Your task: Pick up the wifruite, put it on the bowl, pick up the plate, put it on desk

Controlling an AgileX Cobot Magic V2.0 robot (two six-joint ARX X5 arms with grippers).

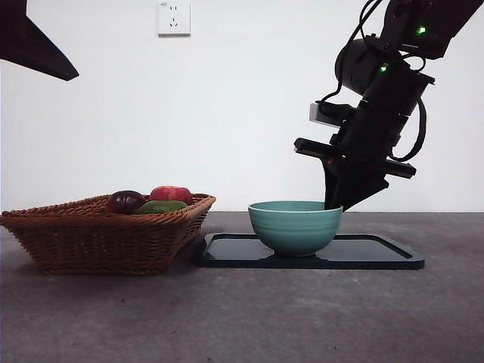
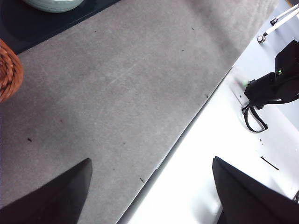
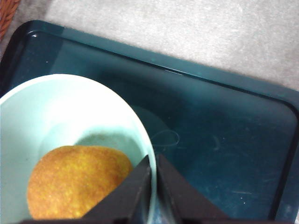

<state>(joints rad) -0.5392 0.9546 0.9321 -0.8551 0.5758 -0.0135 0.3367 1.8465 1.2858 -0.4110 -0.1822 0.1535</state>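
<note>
The brownish-orange wifruite (image 3: 77, 179) lies inside the mint-green bowl (image 3: 70, 107). In the front view the bowl (image 1: 295, 227) stands on a flat dark teal plate (image 1: 378, 253) on the grey desk (image 1: 242, 318), and its wall hides the fruit. My right gripper (image 3: 153, 186) comes down at the bowl's right side (image 1: 336, 203). Its jaws are closed on the bowl's rim, one inside and one outside. The plate (image 3: 224, 140) spreads beyond the bowl. My left gripper (image 2: 152, 196) is open and holds nothing, high above the desk's edge (image 2: 117, 93).
A wicker basket (image 1: 91, 234) stands left of the plate, holding a dark purple fruit (image 1: 125, 201), a red fruit (image 1: 171, 194) and a green fruit (image 1: 160, 206). The waiting left arm shows as a black tip (image 1: 34, 45) at the top left. A wall socket (image 1: 173, 17) is behind.
</note>
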